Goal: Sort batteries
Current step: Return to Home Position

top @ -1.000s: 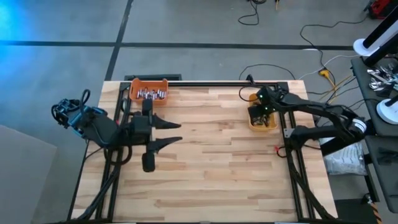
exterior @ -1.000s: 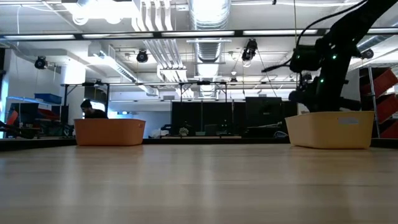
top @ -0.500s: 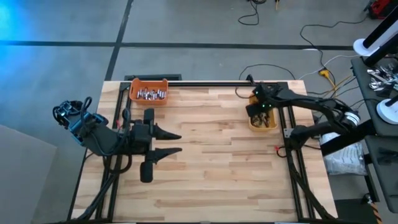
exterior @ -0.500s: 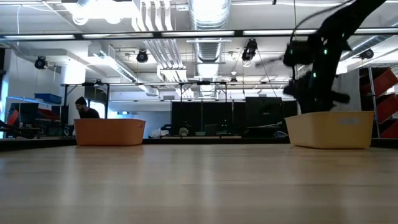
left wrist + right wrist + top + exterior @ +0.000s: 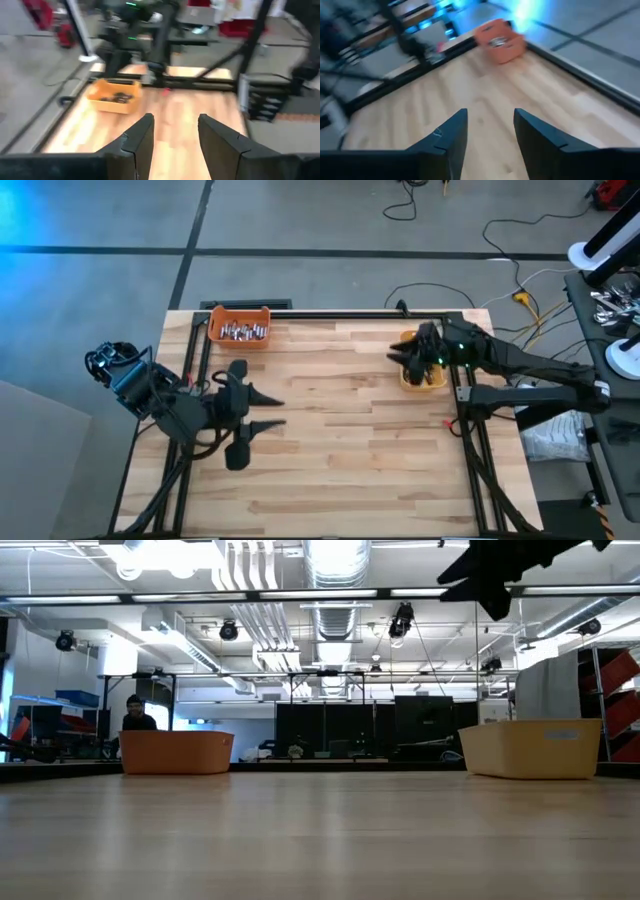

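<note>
Currently right tool (image 5: 398, 354) spread, empty, over yellow bin (image 5: 432, 383), 9 o'clock rim; left tool (image 5: 272, 409) same, silver batteries (image 5: 243, 332) at its 11 o'clock.

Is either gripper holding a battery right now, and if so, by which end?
Nothing is held. The left gripper and the right gripper are both open and empty.

Left hand (image 5: 268, 410) and right hand (image 5: 398, 354) both point inward, fingers spread apart.
</note>
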`<state>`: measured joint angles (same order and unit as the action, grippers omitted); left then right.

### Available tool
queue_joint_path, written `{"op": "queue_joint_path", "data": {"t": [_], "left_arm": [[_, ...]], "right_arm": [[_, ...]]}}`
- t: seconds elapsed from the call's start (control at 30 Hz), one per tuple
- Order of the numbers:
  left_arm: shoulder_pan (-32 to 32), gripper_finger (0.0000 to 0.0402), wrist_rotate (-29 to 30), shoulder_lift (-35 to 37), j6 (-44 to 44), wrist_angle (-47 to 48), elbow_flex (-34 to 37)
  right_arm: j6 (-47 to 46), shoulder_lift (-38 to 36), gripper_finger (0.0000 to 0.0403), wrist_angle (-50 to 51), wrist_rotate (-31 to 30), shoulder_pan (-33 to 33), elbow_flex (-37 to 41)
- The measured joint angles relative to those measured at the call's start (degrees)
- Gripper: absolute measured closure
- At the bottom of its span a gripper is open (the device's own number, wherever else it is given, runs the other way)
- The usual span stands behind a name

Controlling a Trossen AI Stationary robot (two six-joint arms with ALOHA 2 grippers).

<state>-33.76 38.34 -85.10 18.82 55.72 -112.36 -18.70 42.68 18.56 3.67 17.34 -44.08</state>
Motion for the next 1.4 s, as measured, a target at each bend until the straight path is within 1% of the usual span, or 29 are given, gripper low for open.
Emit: {"op": "queue_joint_path", "data": {"t": [0.07,0.17,0.27,0.33,0.43,0.47,0.57,0.67,0.8,0.9,1.03,1.13,1.23,1.33,1.37,1.4], "left_arm": [[0.64,0.0267,2.33,0.2,-0.8,-0.01,0.0],[1.59,0.0267,5.51,0.46,-3.6,0.0,0.0],[3.07,0.0267,8.26,0.48,-3.38,0.08,0.0],[4.72,0.0267,7.8,0.55,0.13,1.11,0.0],[6.03,0.0267,6.31,0.7,4.25,3.2,0.0],[5.99,0.0267,6.31,0.72,4.77,4.01,0.0],[6.1,0.0267,6.73,1.05,5.52,6.81,0.0],[7.61,0.0267,6.64,2.06,6.65,8.7,0.18],[10.57,0.0267,2.42,4.13,6.57,7.12,2.97],[12.49,0.0267,-0.04,6.59,5.86,3.76,8.75],[14.35,0.0267,-0.36,11.93,5.8,-2.88,19.91],[15.43,0.0267,-0.41,17.22,4.74,-10.04,29.66],[16.23,0.0267,-0.42,22.92,0.83,-19.79,39.36],[16.46,0.0267,-0.4,28.8,-1.2,-28.41,47.99],[16.46,0.0267,-0.4,30.78,-1.28,-30.71,50.72],[16.46,0.0267,-0.43,32.73,-1.29,-32.87,53.24]], "right_arm": [[-1.67,-0.93,0.0269,0.21,-0.06,-3.47,0.16],[-4.18,-1.21,0.0292,-2.68,0.37,-7.65,0.18],[2.22,-1.23,0.0317,-4.94,0.35,-9.87,0.18],[7.88,-1.6,0.034,-5.83,-0.53,-11.12,0.18],[13.2,-3.63,0.038,-5.98,-1.92,-12.36,0.18],[14.65,-4.81,0.0386,-5.93,-2.16,-12.62,0.18],[17.58,-9.8,0.039,-6.03,-2.18,-12.85,0.59],[18.61,-16.3,0.039,-7.09,-2.19,-12.85,2.46],[18.76,-24.6,0.039,-13.76,-2.71,-12.85,7.34],[15.39,-29.63,0.039,-16.36,-7.29,-12.85,10.71],[4.63,-33.37,0.039,-14.11,-14.21,-12.83,14.62],[0.52,-35.47,0.039,-9.9,-14.19,-12.83,16.06],[-3.62,-35.64,0.039,-7.73,-15.01,-12.83,17.15],[-2.88,-35.2,0.039,-8.46,-18.24,-12.83,17.5],[-1.25,-35.17,0.039,-8.99,-18.8,-12.81,17.84],[1.71,-35.18,0.039,-9.76,-17.84,-12.8,18.28]]}}
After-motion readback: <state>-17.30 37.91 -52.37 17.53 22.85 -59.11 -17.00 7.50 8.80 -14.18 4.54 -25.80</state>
